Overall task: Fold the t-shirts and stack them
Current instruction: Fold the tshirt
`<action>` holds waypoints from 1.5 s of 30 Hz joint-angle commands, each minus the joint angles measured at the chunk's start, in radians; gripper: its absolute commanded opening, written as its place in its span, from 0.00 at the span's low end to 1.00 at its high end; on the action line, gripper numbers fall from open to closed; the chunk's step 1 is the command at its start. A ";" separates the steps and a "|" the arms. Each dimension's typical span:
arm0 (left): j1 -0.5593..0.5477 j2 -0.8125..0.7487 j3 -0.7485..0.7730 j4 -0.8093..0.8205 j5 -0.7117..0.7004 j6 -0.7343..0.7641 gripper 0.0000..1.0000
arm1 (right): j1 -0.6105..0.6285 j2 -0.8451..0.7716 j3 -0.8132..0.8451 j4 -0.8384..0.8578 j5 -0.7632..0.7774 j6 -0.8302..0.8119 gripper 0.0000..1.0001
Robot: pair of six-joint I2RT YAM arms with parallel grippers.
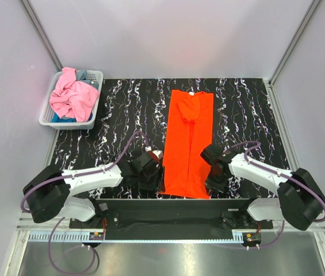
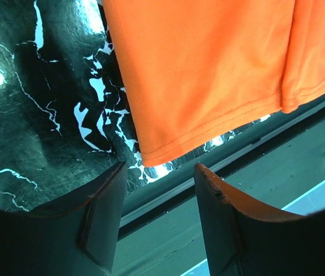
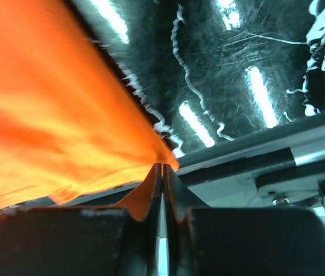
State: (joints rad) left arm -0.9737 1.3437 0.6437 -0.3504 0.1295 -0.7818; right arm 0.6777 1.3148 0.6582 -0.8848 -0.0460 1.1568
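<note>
Lying flat in the middle of the black table (image 1: pixel 122 115) with white squiggles is the orange shirt (image 1: pixel 188 144). It is folded into a long strip that runs from the far side to the near edge. The left gripper (image 2: pixel 160 168) hangs just beside the shirt's near left corner, over the table's edge. Its jaws are partly open and hold nothing. The right gripper (image 3: pixel 162 165) is at the near right corner. Its jaws are pressed together, with the tip of that corner pinched between them. A white basket (image 1: pixel 46 118) sits at the far left corner of the table, well apart from both arms. The pink shirt (image 1: pixel 73 98) is bunched up inside it and fills most of it. The blue-grey shirt (image 1: pixel 83 75) peeks out from under the pink one at the back. Plain grey walls (image 1: pixel 179 34) stand around the table, and a dark bar (image 1: pixel 174 206) runs along its near edge.
</note>
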 commanded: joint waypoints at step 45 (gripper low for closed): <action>0.015 0.037 -0.061 0.083 0.019 0.000 0.21 | 0.011 -0.189 -0.154 0.142 -0.035 -0.048 0.29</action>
State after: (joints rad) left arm -0.9585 1.3651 0.5812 -0.2543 0.1669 -0.7879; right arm 0.6788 1.1492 0.5102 -0.7521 -0.0978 1.0969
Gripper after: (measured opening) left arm 0.238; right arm 0.300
